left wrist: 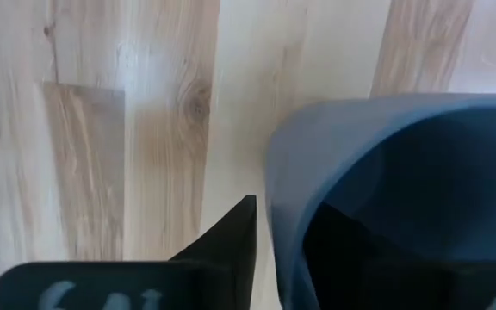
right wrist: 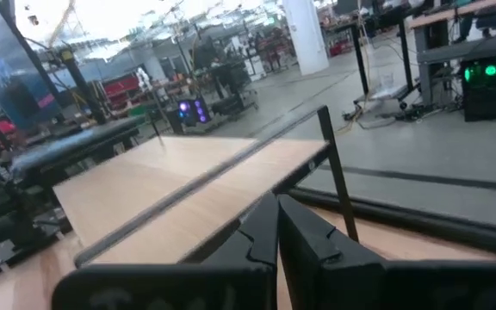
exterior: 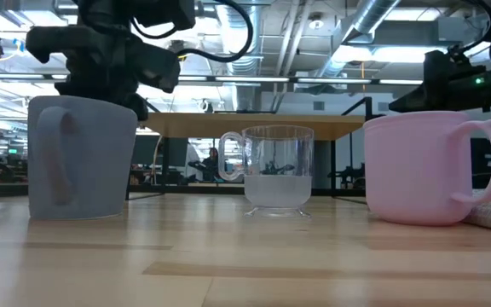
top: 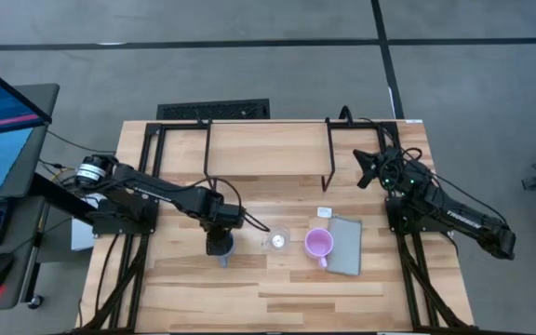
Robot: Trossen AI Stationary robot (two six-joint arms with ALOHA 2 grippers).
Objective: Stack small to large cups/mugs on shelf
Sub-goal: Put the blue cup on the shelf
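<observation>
The blue-grey mug [top: 222, 250] stands upright on its base on the table [exterior: 82, 158]. My left gripper [top: 219, 240] is open above its rim, pointing down. One finger [left wrist: 231, 254] stands outside the mug's wall [left wrist: 317, 138] with a thin gap, and the other [left wrist: 360, 258] is inside the mug. The clear glass cup [top: 277, 241] and the pink mug [top: 318, 244] stand to its right. The shelf [top: 268, 149] stands at the table's far side. My right gripper [top: 366, 167] is shut and empty by the shelf's right end.
A flat grey pad [top: 345, 245] lies right of the pink mug, whose handle points toward the near edge. The shelf's thin black legs [top: 328, 154] stand on the table. Bare tabletop lies along the near edge [top: 277, 298].
</observation>
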